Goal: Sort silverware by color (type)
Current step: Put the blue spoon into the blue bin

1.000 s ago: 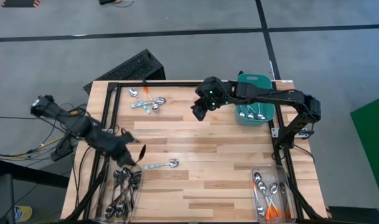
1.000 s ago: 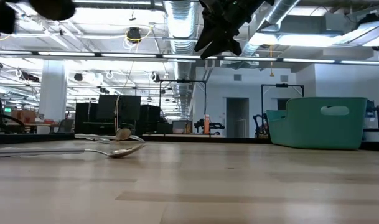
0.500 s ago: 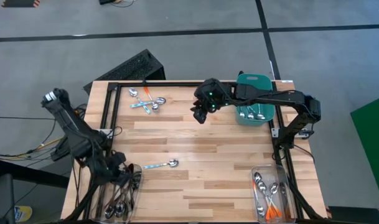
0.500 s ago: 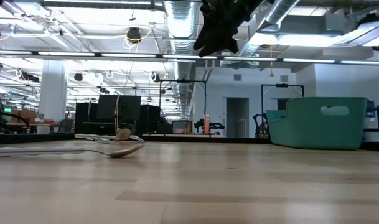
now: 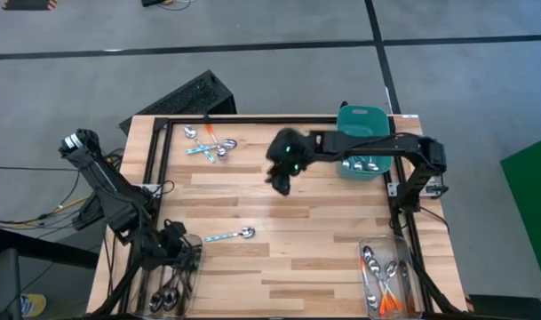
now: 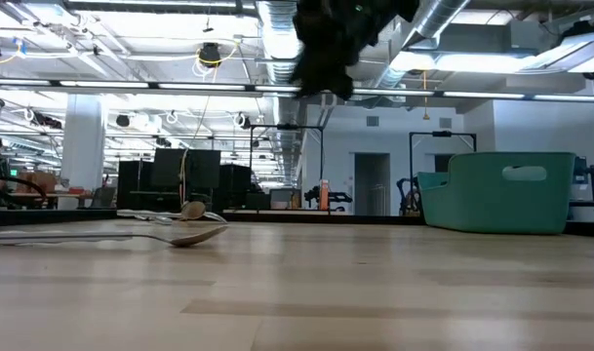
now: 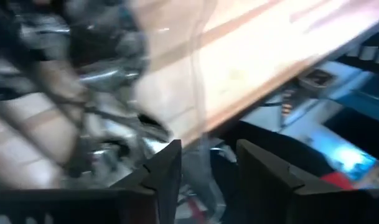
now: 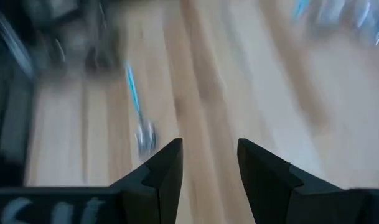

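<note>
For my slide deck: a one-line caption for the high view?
Left gripper over a clear bin of spoons; right gripper open above the table; one blue-handled spoon lies between.

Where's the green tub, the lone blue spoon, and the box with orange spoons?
teal tub (image 5: 360, 116), high view, its far rim
light blue spoon (image 5: 230, 236), high view, middle of its handle
clear bin (image 5: 364, 244), high view, its far edge

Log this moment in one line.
left gripper: open over spoon bin | right gripper: open, empty, mid-table | blue-handled spoon: on table
</note>
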You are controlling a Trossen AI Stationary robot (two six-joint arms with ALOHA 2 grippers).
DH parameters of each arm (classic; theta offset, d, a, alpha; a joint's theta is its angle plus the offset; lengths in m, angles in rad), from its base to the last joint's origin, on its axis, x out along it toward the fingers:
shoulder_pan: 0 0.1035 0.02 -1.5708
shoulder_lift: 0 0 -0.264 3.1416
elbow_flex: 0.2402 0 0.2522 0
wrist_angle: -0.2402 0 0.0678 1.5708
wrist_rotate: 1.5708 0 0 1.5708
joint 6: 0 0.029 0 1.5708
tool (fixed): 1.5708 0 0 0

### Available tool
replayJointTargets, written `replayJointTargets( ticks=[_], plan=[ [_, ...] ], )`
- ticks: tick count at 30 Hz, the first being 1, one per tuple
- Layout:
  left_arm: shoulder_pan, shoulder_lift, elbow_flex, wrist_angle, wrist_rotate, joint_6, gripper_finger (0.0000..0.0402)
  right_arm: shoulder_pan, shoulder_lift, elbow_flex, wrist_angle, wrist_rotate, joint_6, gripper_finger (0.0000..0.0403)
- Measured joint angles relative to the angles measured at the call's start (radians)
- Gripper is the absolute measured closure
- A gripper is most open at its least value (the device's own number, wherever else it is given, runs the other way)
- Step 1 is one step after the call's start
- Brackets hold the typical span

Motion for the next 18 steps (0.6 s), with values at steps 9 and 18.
replayJointTargets(
  ticks=[9, 18],
  plan=[
    [0.054, -0.016, 0.048, 0.125, -0.108, 0.235, 0.0254, 0.128, 0.110, -0.002, 0.075, 0.019, 0.007, 0.0227],
    [0.262, -0.083, 0.064, 0.042, -0.040, 0.766, 0.0255, 0.209, 0.210, -0.002, 0.206, 0.106, 0.061, 0.0227]
  ],
)
